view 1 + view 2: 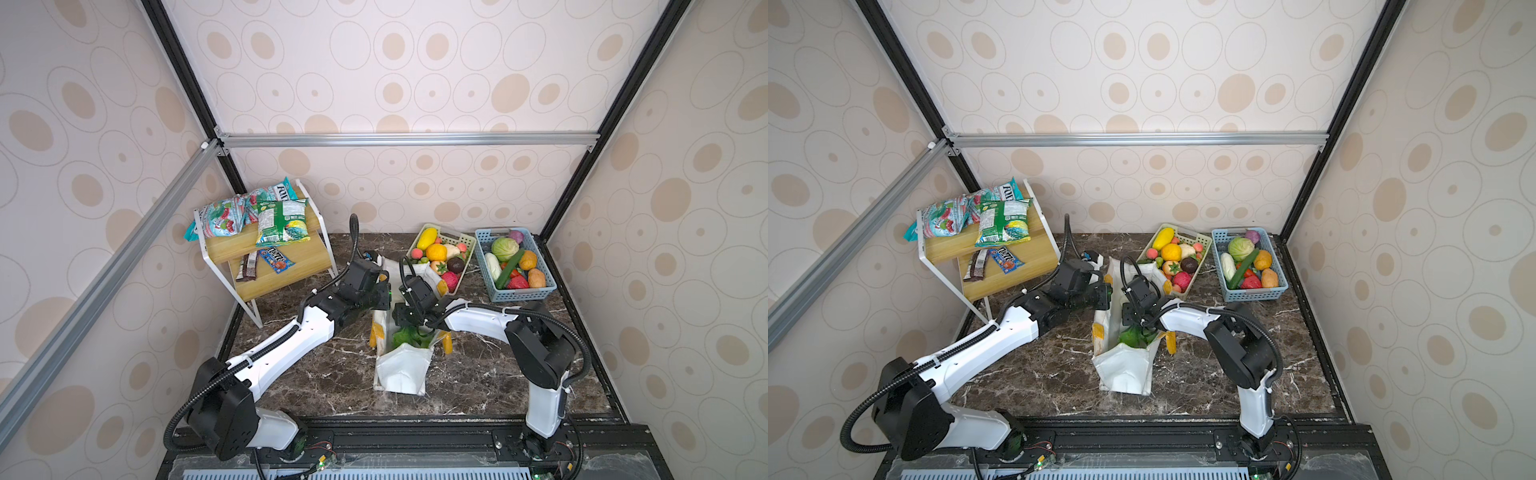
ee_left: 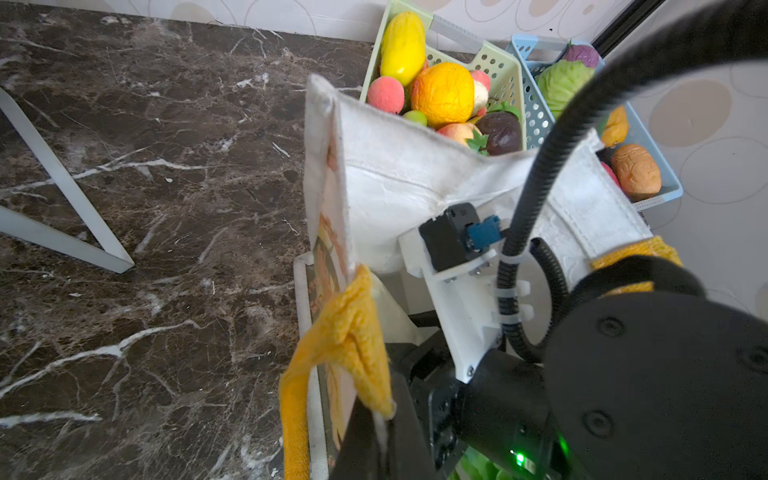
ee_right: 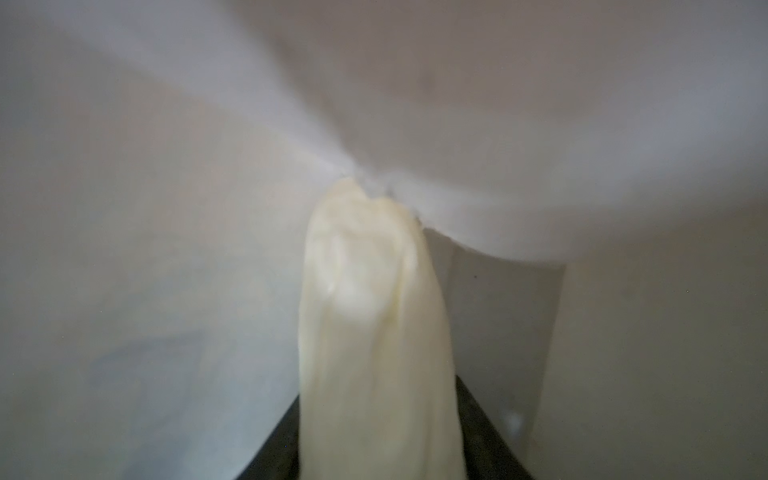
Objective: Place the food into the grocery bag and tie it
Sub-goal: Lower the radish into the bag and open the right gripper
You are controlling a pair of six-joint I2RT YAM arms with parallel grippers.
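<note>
The white grocery bag (image 1: 405,370) (image 1: 1125,370) stands open in the middle of the marble table. My left gripper (image 1: 384,299) (image 2: 384,419) is shut on the bag's left rim, right beside a yellow strap handle (image 2: 345,332). Reaching down into the bag's mouth, my right gripper (image 1: 409,322) (image 3: 378,436) is part open around a pale cream long vegetable (image 3: 374,316), with the bag's white inside (image 3: 166,208) all around. Something green and leafy (image 1: 409,336) (image 1: 1133,336) lies in the bag. More food fills a green basket (image 1: 465,241) and a blue basket (image 1: 515,295).
A wooden two-step shelf (image 1: 291,274) at the back left carries snack packets (image 1: 270,216) and candy bars (image 1: 274,259). Its white legs (image 2: 62,183) stand on the table left of the bag. Both baskets sit close behind the bag on the right.
</note>
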